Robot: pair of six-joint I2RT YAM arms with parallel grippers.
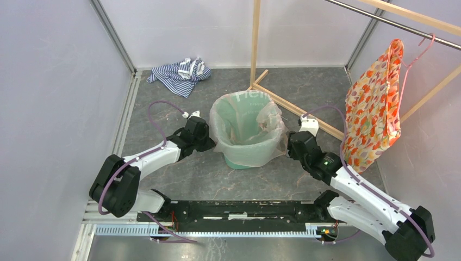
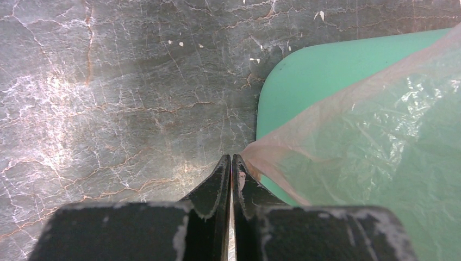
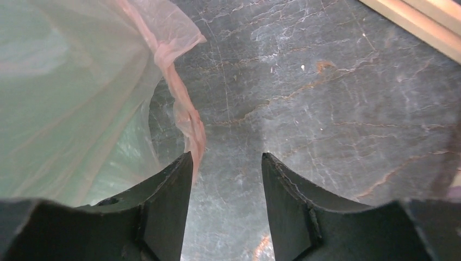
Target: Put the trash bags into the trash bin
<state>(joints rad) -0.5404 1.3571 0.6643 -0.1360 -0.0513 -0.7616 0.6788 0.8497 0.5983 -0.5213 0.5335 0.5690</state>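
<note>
The mint-green trash bin point(image 1: 237, 162) stands upright on the grey floor between my arms. The pale pink translucent trash bag point(image 1: 272, 130) lines it and drapes over its rim and down its sides. My left gripper point(image 1: 209, 142) is at the bin's left side. In the left wrist view the left gripper point(image 2: 232, 157) is shut, with a corner of the bag point(image 2: 369, 125) drawn into its tips beside the bin point(image 2: 326, 60). My right gripper point(image 1: 288, 144) is at the bin's right side. In the right wrist view it point(image 3: 227, 155) is open and empty, with the bag's hanging edge point(image 3: 187, 111) beside its left finger.
A blue-white striped cloth point(image 1: 179, 73) lies at the back left. An orange floral garment point(image 1: 375, 109) hangs on a pink hanger from a rail at the right. A wooden frame point(image 1: 293, 104) stands behind the bin. Walls close in left, back and right.
</note>
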